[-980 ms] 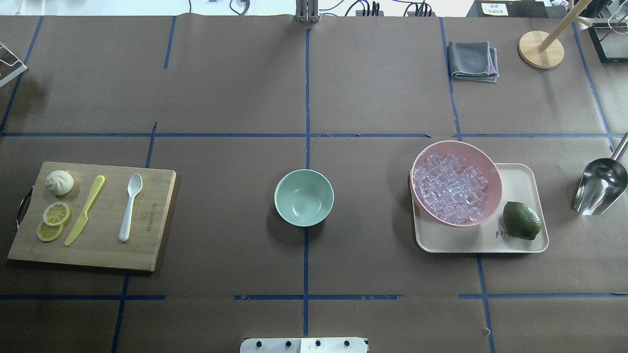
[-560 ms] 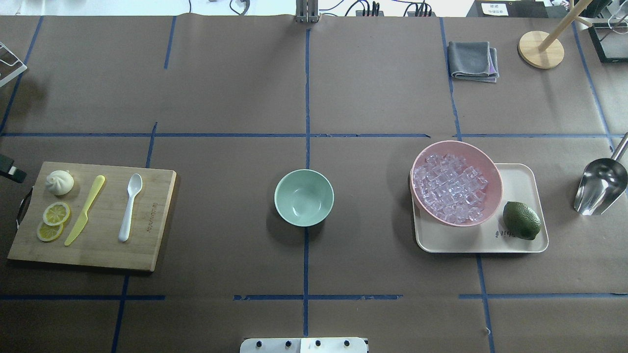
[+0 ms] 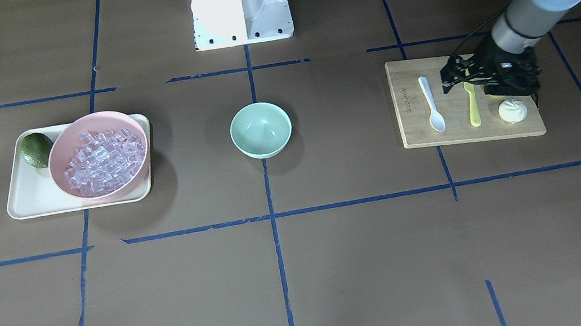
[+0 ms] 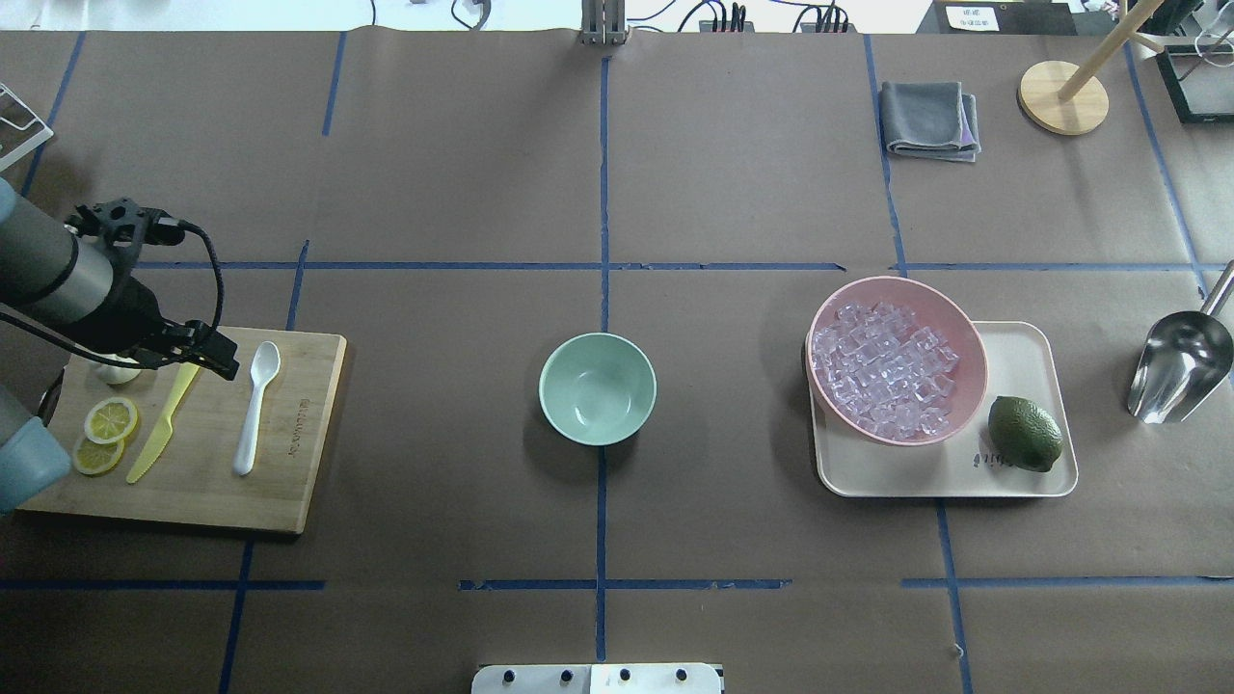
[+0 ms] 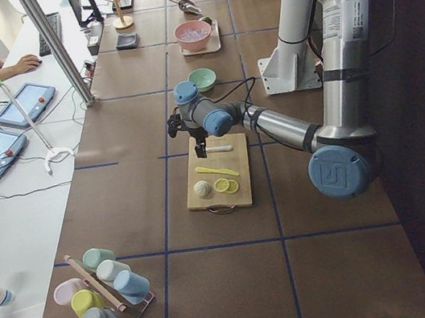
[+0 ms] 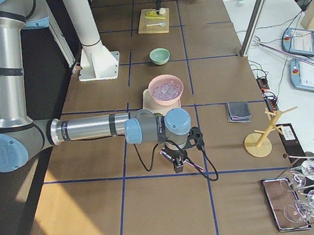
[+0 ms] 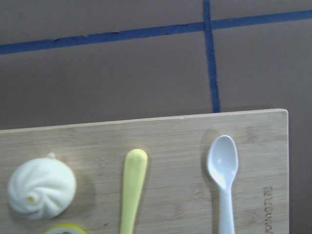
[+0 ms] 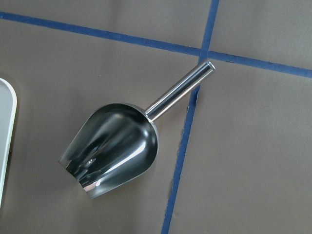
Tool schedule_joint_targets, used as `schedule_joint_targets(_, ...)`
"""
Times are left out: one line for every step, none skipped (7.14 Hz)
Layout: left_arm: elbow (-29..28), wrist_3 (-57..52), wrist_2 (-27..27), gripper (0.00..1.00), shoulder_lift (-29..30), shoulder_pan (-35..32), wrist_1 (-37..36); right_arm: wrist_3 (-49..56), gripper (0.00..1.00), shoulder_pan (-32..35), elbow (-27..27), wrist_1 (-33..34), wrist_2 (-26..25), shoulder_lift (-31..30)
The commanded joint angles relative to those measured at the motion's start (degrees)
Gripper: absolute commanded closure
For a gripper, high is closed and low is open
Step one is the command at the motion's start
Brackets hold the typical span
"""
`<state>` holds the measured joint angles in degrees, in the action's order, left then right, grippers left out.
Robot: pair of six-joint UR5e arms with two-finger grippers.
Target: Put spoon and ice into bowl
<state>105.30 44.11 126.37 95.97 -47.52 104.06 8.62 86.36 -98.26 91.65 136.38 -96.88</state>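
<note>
**Left zone.** A bamboo cutting board [image 4: 299, 463] carries lemon slices [image 4: 106, 434], a yellow-green knife [image 4: 166, 414] and the spoon [image 4: 253, 410]. The spoon lies flat with its scoop toward the far edge. The left gripper [image 4: 220, 359] hangs above the board's far edge, over the knife handle's end and just beside the spoon's scoop. Its fingers are wide open.

Handling estimate: the spoon appears light, stiff and thin. Because it lies flat, the fingers must close almost at board level, and the spoon may skid on the smooth wood. Grip it across the handle at mid-length, with 1 finger on each long edge.

**Centre zone.** The bowl [image 4: 569, 371] stands empty, well apart from both the board and the tray.

**Right zone.** The ice [image 4: 887, 371] fills a pink bowl [image 4: 901, 283] on a cream tray [image 4: 1022, 347], beside an avocado [image 4: 1025, 433]. The cubes look smooth, loose and probably slippery, so pinching 1 at a time seems unreliable. A steel scoop [image 4: 1181, 366] lies to the right of the tray, and its tubular handle is the likely grip point. The right gripper [image 6: 177, 162] hovers above the scoop. Its fingers are wide open.
</note>
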Motion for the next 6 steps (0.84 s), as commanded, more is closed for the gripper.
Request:
schedule_joint_targets(-3.76,2.11,-6.01,0.00,4.55,4.71,-0.26,-0.27,0.01,0.03,0.17,0.02,0.11,-0.07)
schedule_joint_targets(-4.13,2.03,-6.31,0.00,4.57,5.07,-0.18,-0.27,0.01,-0.06,0.26,0.02,0.02,-0.07)
schedule_joint_targets(-4.13,1.94,-6.40,0.04,4.40,5.07,-0.26,-0.27,0.01,-0.06,0.26,0.02,0.02,-0.07)
schedule_joint_targets(-4.22,2.11,-6.14,0.06,4.40,5.16,-0.35,-0.27,0.01,-0.14,0.35,0.10,0.11,-0.07)
schedule_joint_targets(-4.05,2.12,-5.88,0.11,4.05,5.16,-0.44,-0.27,0.01,-0.14,0.35,0.10,0.11,-0.07)
schedule_joint_targets(-4.05,2.20,-5.70,0.14,4.05,5.16,-0.61,-0.36,0.01,-0.14,0.35,0.10,0.11,-0.07)
